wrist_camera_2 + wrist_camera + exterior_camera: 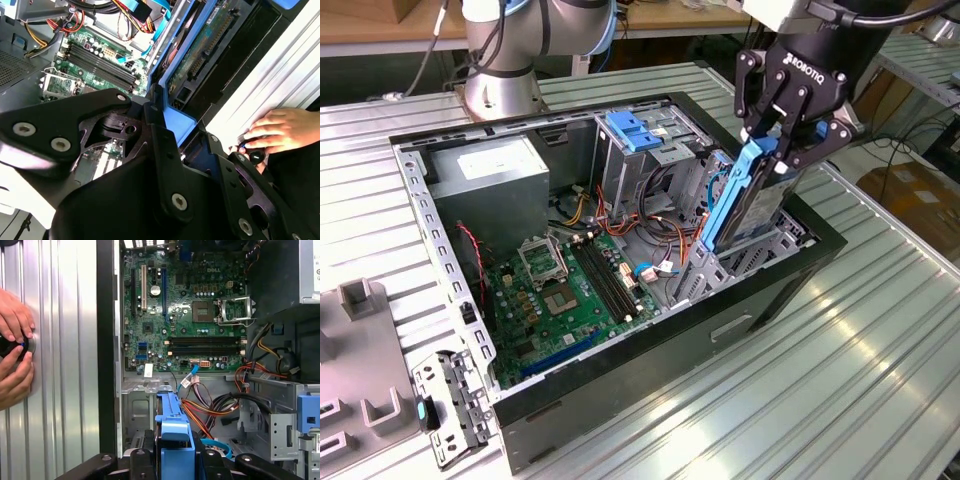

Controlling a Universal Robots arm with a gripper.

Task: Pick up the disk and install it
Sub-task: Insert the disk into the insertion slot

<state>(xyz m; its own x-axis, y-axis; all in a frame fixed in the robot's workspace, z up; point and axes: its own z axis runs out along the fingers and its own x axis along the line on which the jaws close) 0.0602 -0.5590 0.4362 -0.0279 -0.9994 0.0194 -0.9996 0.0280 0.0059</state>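
Black gripper (782, 150) clamped on the disk (745, 200), a flat dark-grey metal hard drive framed by bright blue plastic carrier rails. Fingers pinch the disk's upper end from both flat sides.

Disk stands on edge, tilted a little, its lower end down at the grey metal drive cage (775, 240) in the corner of the case on the exterior view's right (whether it is seated cannot be told). In the first wrist view the blue rail end (175, 440) sits between the gripper's fingers, with the cage directly beyond it. The second wrist view shows the disk's green circuit face (200, 45).

Around it is the open black tower computer case (760, 300), lying on its side. Inside are the green motherboard (570, 290), the grey metal power supply box (485, 170), orange and red cable bundles (670, 240), and a light-blue slotted plastic latch plate (635, 128) at the far wall.

The case rests on a ribbed silver metal table (800, 400). A person's hands (15, 350) rest on that table beside the case, closed round a small dark round object (256, 156).
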